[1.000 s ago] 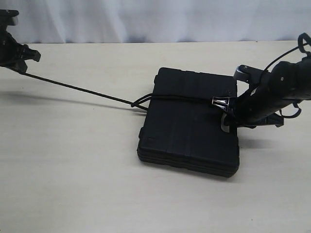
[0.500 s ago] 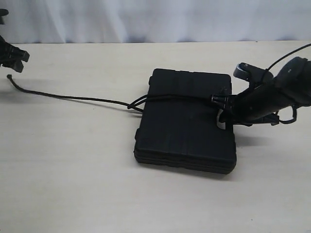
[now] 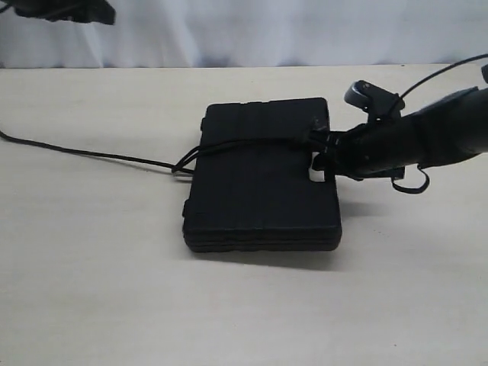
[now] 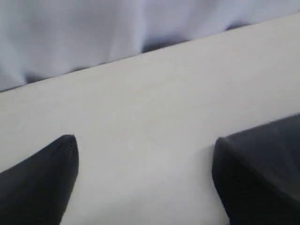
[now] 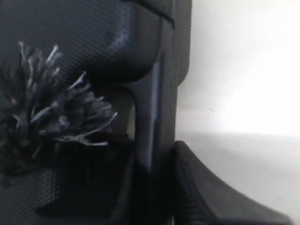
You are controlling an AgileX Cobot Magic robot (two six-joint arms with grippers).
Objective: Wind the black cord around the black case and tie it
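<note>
The black case (image 3: 259, 183) lies flat mid-table. The black cord (image 3: 99, 155) trails slack over the table from the left edge, loops at the case's left side and crosses its top toward my right gripper (image 3: 320, 156). In the right wrist view the handle bar of the case (image 5: 151, 117) stands between the fingers of the right gripper (image 5: 150, 157), which is shut on it, with the frayed tassel (image 5: 47, 112) beside it. My left gripper (image 3: 69, 11) hangs high at the back left; in its wrist view the left gripper (image 4: 144, 143) is wide open over bare table, holding nothing.
A pale cloth backdrop (image 3: 244, 30) closes off the far edge of the light table (image 3: 114, 267). A thin robot cable (image 3: 435, 76) arcs above the right arm.
The left gripper opened and let go of the cord, then rose to the back. The taut cord dropped slack onto the table. The case slid left with the right gripper.
</note>
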